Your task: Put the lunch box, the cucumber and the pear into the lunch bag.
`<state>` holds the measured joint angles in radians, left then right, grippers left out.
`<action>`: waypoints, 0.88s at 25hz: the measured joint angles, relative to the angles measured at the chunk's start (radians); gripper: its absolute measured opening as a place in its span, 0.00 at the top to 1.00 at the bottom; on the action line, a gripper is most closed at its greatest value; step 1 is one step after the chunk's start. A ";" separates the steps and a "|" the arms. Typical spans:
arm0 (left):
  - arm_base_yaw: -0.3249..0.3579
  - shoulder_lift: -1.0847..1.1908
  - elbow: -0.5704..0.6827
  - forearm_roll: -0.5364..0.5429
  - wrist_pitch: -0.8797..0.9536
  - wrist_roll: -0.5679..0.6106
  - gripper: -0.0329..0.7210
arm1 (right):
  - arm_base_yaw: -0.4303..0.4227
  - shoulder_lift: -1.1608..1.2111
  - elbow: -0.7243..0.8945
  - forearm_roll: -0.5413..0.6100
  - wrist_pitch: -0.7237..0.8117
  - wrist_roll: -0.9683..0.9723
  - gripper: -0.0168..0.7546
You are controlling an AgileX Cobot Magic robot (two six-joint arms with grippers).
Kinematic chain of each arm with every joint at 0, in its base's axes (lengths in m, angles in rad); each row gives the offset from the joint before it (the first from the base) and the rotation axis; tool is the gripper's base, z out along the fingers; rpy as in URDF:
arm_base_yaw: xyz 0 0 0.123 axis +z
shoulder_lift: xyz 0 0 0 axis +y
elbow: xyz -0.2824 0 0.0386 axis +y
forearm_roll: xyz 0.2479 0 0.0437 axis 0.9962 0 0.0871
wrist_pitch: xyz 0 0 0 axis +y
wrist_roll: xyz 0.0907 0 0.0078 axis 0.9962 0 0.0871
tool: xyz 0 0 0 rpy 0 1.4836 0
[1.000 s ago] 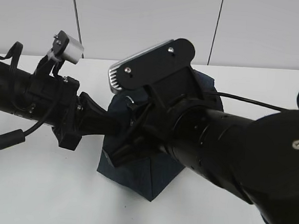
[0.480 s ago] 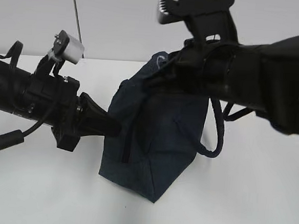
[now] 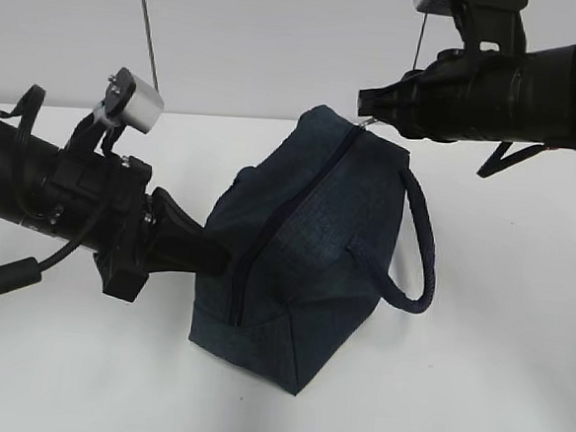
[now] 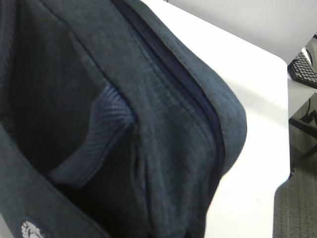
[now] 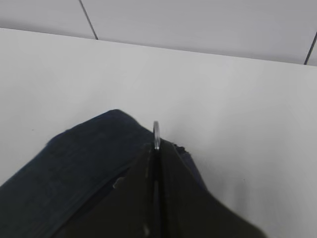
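The dark navy lunch bag [image 3: 304,267] stands on the white table, its zipper [image 3: 288,216] closed along the top. My right gripper [image 3: 375,108] is shut on the metal ring pull [image 3: 366,123] at the bag's far top end; the ring [image 5: 156,135] sticks out between the closed fingers [image 5: 168,163]. My left gripper [image 3: 216,255] is pressed into the bag's near left end and pinches its fabric [image 4: 173,124]; its fingertips are hidden. The padded loop handle [image 3: 419,255] hangs on the right side. The lunch box, cucumber and pear are out of view.
The white table [image 3: 474,387] runs to a pale wall behind. In the left wrist view the table's edge [image 4: 287,124] drops to grey floor, with a dark keyboard [image 4: 304,69] beyond it.
My right arm has swung back and to the right, out from in front of the bag, with the ring pull in its fingers. The bag's top now shows, zipped. The left arm has stayed.
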<state>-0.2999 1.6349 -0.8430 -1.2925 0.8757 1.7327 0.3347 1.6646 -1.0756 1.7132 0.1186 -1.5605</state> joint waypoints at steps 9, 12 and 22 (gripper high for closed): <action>0.000 0.000 0.000 0.017 -0.015 -0.028 0.97 | -0.165 0.281 -0.141 0.022 0.279 0.091 0.97; 0.006 0.000 0.000 0.017 -0.019 -0.035 0.97 | -0.179 0.326 -0.143 0.020 0.310 0.123 0.97; 0.054 -0.047 0.000 0.112 0.018 -0.221 0.66 | -0.185 0.274 -0.152 0.002 0.422 0.035 0.39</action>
<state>-0.2457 1.5884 -0.8430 -1.1800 0.8936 1.5120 0.1499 1.9385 -1.2275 1.7154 0.5409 -1.5258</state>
